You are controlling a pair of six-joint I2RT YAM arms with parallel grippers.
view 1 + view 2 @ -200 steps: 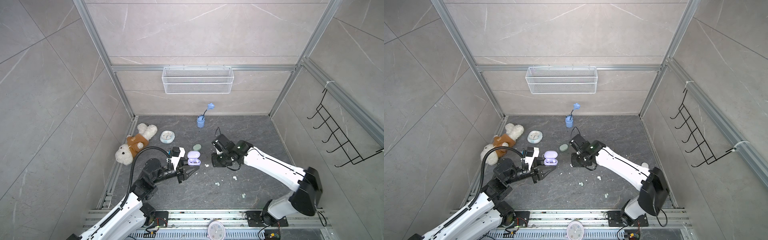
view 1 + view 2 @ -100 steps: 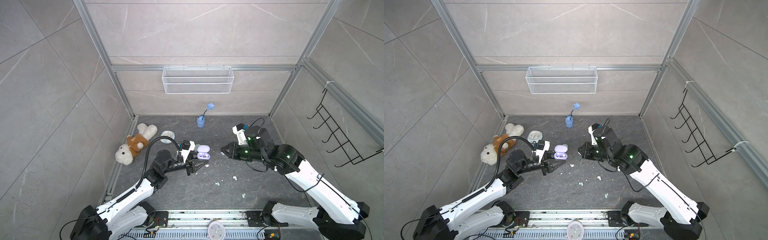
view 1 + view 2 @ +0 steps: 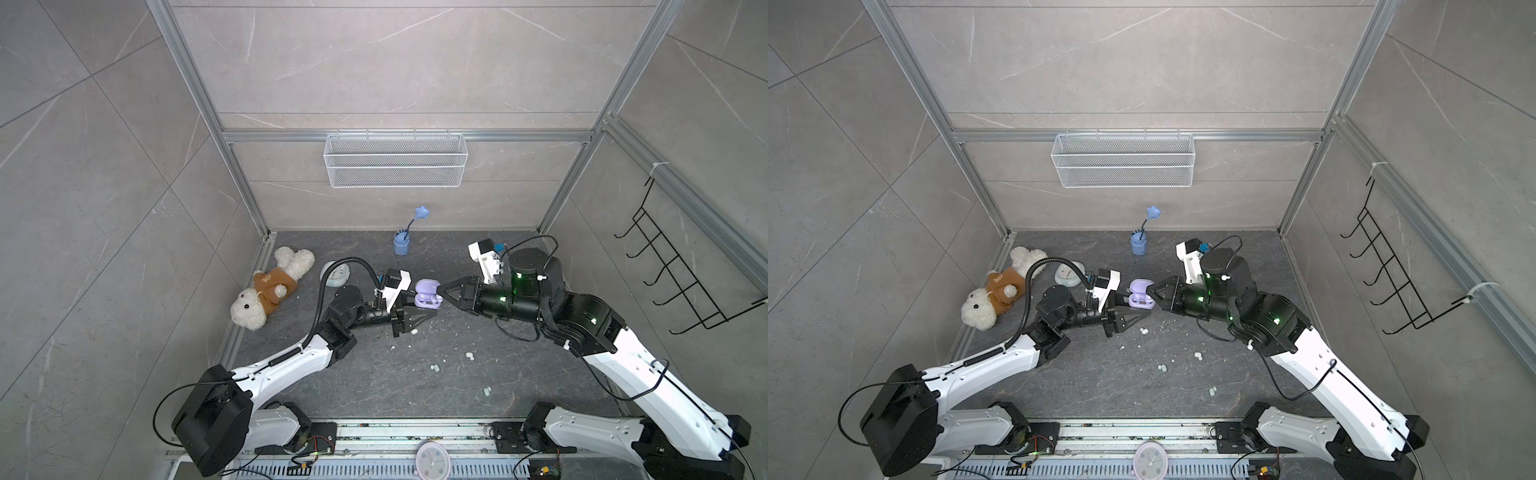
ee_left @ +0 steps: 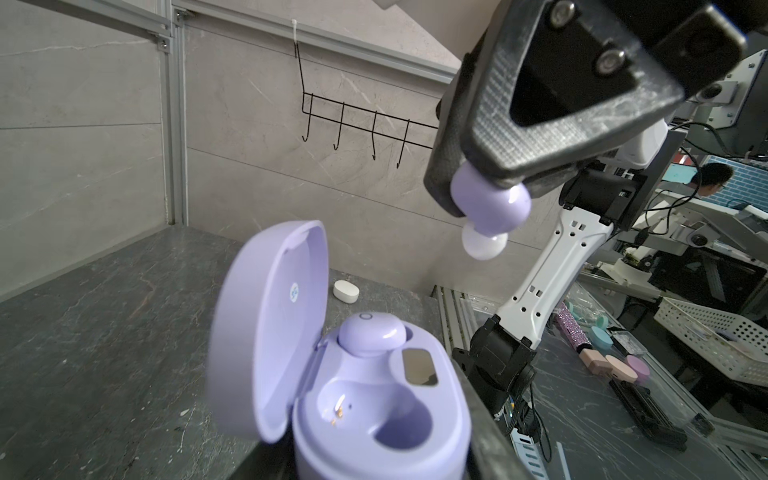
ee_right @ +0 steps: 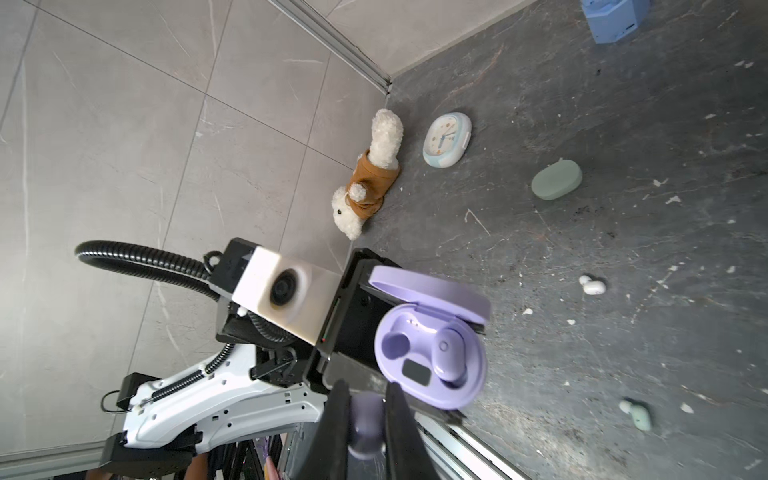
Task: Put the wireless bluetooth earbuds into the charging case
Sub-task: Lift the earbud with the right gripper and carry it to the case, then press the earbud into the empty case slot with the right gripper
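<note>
My left gripper (image 3: pixel 424 306) is shut on the base of the lavender charging case (image 3: pixel 428 293) (image 3: pixel 1140 297) and holds it above the floor with the lid open. In the left wrist view one lavender earbud (image 4: pixel 370 332) sits in a socket of the case (image 4: pixel 374 415), and the other socket is empty. My right gripper (image 3: pixel 444 289) (image 5: pixel 365 399) is shut on a second lavender earbud (image 5: pixel 365 419) (image 4: pixel 490 212), just beside and above the case rim, not touching it. Several white and mint earbuds lie loose on the floor, among them a white one (image 3: pixel 469 355) and a mint one (image 3: pixel 434 368).
A closed green case (image 5: pixel 557 179) and a small clock (image 5: pixel 446 139) lie on the floor behind the left arm. A plush dog (image 3: pixel 270 291) lies by the left wall. A blue cup (image 3: pixel 401 243) stands at the back. A closed white case (image 4: pixel 345 291) lies beyond the lavender case.
My right arm has risen from the floor with the lavender earbud. The left arm has carried the open case to the right, up to the right gripper's tip.
</note>
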